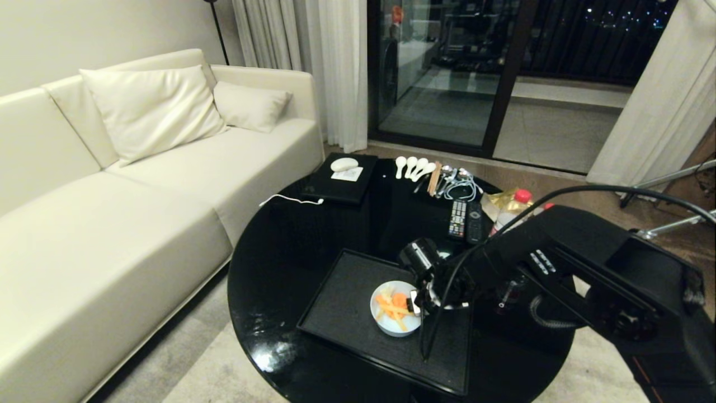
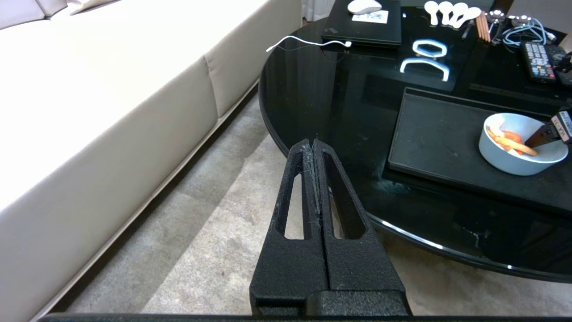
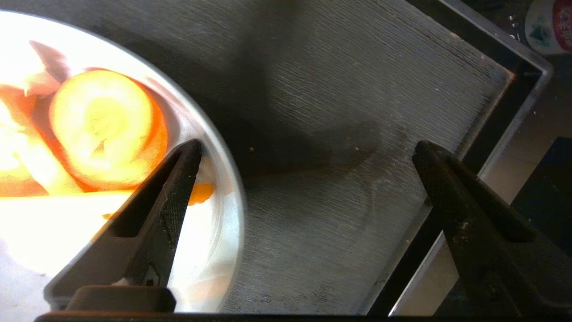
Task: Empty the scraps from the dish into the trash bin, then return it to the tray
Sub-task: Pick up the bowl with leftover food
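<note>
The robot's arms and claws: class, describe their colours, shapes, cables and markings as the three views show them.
The right arm is a bulky black casing with small white markings and a black cable arching over it. The right claw has two tapered black fingers with finely textured inner faces; a small white label sits near its fingertip. The left claw is matte black too, each long finger pierced by a narrow slot.

You see a cream leather sofa [image 1: 112, 184] with two pale cushions [image 1: 151, 106] left of the round glossy black table [image 1: 279, 280]. At the table's far edge lie a flat black box [image 1: 338, 182] bearing a white oval item, four small white spoons [image 1: 413, 167], two dark remote controls [image 1: 466, 219] and a red-capped bottle [image 1: 512, 210].
</note>
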### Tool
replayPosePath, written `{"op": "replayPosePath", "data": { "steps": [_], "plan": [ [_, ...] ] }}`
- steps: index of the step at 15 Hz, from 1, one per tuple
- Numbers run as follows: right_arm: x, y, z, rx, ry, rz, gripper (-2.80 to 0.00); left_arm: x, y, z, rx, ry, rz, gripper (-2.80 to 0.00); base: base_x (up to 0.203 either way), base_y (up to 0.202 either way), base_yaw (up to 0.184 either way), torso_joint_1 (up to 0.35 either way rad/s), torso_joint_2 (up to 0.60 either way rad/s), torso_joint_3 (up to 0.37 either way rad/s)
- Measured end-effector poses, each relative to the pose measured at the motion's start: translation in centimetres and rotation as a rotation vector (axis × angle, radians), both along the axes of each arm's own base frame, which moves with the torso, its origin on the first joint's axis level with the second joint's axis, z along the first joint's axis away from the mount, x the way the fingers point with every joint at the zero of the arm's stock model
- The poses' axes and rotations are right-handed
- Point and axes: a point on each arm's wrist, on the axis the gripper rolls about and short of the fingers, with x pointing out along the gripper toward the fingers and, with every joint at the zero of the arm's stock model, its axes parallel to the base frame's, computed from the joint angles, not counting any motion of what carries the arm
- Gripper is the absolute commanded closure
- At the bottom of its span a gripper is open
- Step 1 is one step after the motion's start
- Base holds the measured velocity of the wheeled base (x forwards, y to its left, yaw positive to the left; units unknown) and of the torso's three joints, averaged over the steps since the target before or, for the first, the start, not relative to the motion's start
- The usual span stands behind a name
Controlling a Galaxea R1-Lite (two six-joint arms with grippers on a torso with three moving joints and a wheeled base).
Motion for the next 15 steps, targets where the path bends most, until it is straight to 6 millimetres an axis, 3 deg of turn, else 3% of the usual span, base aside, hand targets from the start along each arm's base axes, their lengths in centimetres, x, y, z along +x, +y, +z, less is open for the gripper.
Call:
{"op": "replayPosePath", "data": {
  "steps": [15],
  "plan": [
    [-0.86, 1.03, -0.23, -0.01, 0.013, 0.032, 0.0, 0.0, 0.0, 0.0, 0.0, 0.0, 0.0, 0.0, 0.0, 0.0, 0.0, 0.0, 0.0, 0.0]
  ]
}}
